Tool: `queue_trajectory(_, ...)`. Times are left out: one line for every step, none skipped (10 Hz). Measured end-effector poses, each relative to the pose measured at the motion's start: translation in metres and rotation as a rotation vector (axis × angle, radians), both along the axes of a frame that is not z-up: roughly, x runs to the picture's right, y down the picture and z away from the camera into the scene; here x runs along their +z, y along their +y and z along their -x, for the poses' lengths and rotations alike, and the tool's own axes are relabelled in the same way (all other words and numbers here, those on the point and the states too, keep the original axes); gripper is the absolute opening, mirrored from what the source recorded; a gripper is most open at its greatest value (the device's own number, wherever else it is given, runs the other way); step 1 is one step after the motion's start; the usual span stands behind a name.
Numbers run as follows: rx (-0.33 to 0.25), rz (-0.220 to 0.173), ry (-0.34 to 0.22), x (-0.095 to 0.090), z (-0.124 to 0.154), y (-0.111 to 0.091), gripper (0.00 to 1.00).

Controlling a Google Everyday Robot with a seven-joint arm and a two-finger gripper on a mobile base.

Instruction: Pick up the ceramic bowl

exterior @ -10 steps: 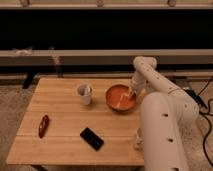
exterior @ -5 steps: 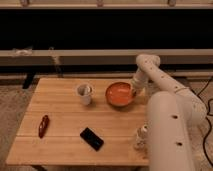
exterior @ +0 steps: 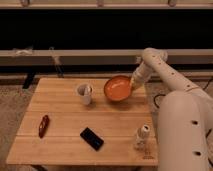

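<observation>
The ceramic bowl is glossy orange-brown and round. It is tilted with its inside facing the camera, at the back right of the wooden table. It looks raised a little off the tabletop. My gripper is at the bowl's right rim, shut on it, at the end of the white arm that reaches in from the right. The fingers themselves are mostly hidden by the wrist and the rim.
A small white cup stands just left of the bowl. A red oblong object lies at the front left, a black phone at the front middle, and a small can at the front right. My white body fills the right side.
The bowl has risen and tilted further toward the camera, with the gripper at its right rim. The other objects have not moved on the table.
</observation>
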State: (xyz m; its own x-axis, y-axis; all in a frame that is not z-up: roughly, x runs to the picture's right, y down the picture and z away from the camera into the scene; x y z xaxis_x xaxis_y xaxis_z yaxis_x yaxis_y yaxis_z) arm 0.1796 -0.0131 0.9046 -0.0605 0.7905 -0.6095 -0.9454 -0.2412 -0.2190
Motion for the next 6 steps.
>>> queue_trajectory(0.008, -0.014, -0.018, -0.0031, 0.0020, -0.0047, 0.10)
queue_trajectory(0.014, -0.027, -0.036, -0.0060, 0.0041, -0.0091, 0.10)
queue_trajectory(0.017, -0.035, -0.056, -0.0092, 0.0069, -0.0140, 0.10)
queue_trajectory(0.017, -0.034, -0.060, -0.0092, 0.0086, -0.0139, 0.10)
queue_trajectory(0.016, -0.033, -0.062, -0.0095, 0.0099, -0.0140, 0.10)
queue_trajectory(0.016, -0.033, -0.061, -0.0092, 0.0095, -0.0134, 0.10)
